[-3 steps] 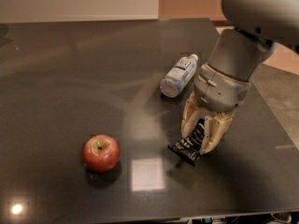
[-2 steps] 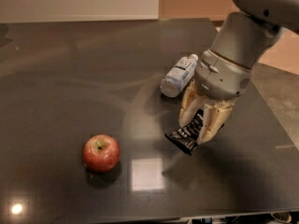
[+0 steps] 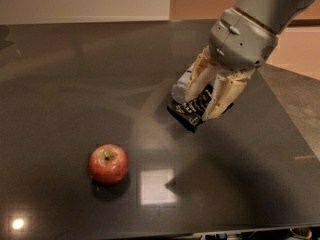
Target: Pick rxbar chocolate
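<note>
The rxbar chocolate point(image 3: 191, 111) is a flat black wrapper with white text. It is held tilted between the cream fingers point(image 3: 218, 97) of my gripper point(image 3: 200, 106), lifted clear above the dark table point(image 3: 60, 84). The gripper hangs from the grey arm at the upper right and is shut on the bar. The bar's shadow falls on the table below, to the right of the bright reflection patch.
A red apple point(image 3: 108, 163) sits on the table at the front left. A clear water bottle with a white label point(image 3: 181, 86) lies behind the gripper, mostly hidden by it. The table's right edge runs diagonally past the arm.
The gripper has risen and moved back with the bar held in it. The bar has left the table surface. The apple and bottle have not moved.
</note>
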`<state>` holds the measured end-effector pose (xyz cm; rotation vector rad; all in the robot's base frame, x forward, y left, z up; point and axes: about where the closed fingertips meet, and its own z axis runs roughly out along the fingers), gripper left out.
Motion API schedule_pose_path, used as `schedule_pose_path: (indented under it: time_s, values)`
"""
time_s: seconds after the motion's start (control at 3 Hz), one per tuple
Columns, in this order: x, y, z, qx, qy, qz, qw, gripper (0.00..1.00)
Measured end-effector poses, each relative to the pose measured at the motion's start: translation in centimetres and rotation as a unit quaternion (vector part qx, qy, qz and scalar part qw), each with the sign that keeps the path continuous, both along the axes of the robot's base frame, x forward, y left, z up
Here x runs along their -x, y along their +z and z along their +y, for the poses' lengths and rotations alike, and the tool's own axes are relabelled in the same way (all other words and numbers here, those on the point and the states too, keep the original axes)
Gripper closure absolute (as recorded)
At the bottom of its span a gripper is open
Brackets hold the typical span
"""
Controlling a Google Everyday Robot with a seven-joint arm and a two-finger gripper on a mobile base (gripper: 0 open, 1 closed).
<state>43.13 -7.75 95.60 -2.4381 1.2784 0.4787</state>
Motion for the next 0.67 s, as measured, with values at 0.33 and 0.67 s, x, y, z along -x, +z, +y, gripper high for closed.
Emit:
schedule_pose_path:
  time_s: [0.33,0.67]
  values:
    - [-0.87,0.2,0.56,-0.009,-0.009,-0.017,0.9998,1.0]
    - [-1.56,0.41,1.06,-0.017,-0.016,-0.031,0.9992,1.0]
